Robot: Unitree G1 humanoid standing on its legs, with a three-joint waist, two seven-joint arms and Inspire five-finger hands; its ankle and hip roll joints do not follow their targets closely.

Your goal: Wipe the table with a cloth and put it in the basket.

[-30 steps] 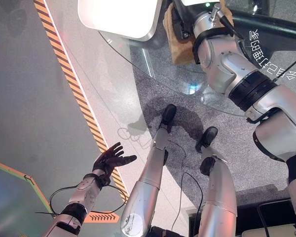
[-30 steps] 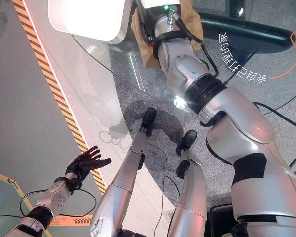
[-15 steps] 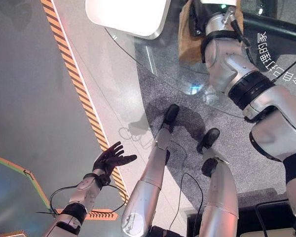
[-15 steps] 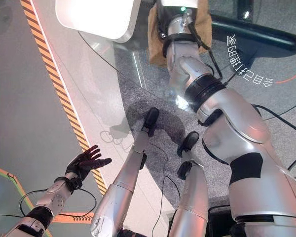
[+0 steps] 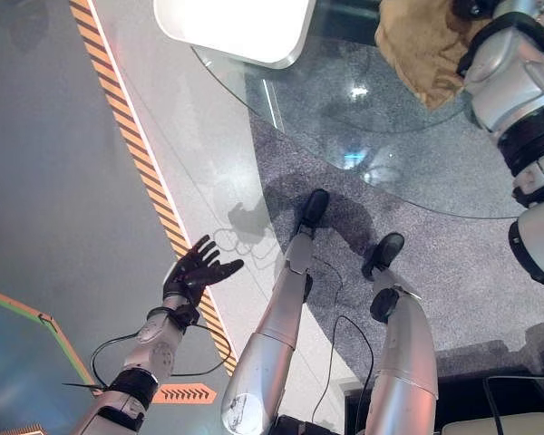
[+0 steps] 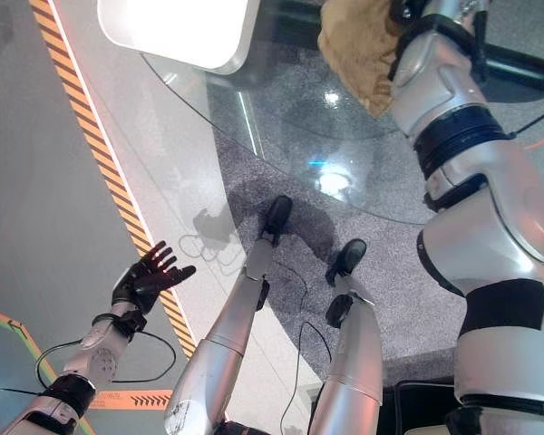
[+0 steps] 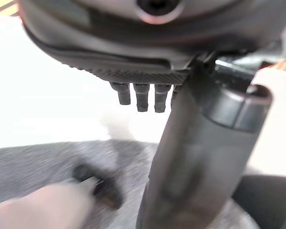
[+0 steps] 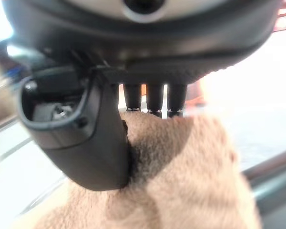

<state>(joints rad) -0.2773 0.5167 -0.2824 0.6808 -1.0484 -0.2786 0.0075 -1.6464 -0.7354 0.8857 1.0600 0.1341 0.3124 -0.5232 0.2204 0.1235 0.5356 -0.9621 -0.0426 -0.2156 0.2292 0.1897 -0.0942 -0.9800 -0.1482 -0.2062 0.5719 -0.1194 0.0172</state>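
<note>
Cloth pinned under flat-fingered right hand, swept rightward across glass table since earlier; wiping underway, basket pending.

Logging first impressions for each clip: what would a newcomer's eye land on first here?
Most likely the tan cloth bunched on the round glass table at the far right, with the right hand pressing down on it. Next, the left hand held open, at about table height beside the striped floor tape, and the white basket on the table's far left edge.

Grey carpet w/ pale floor strip, orange-black hazard tape, dk grey floor
</note>
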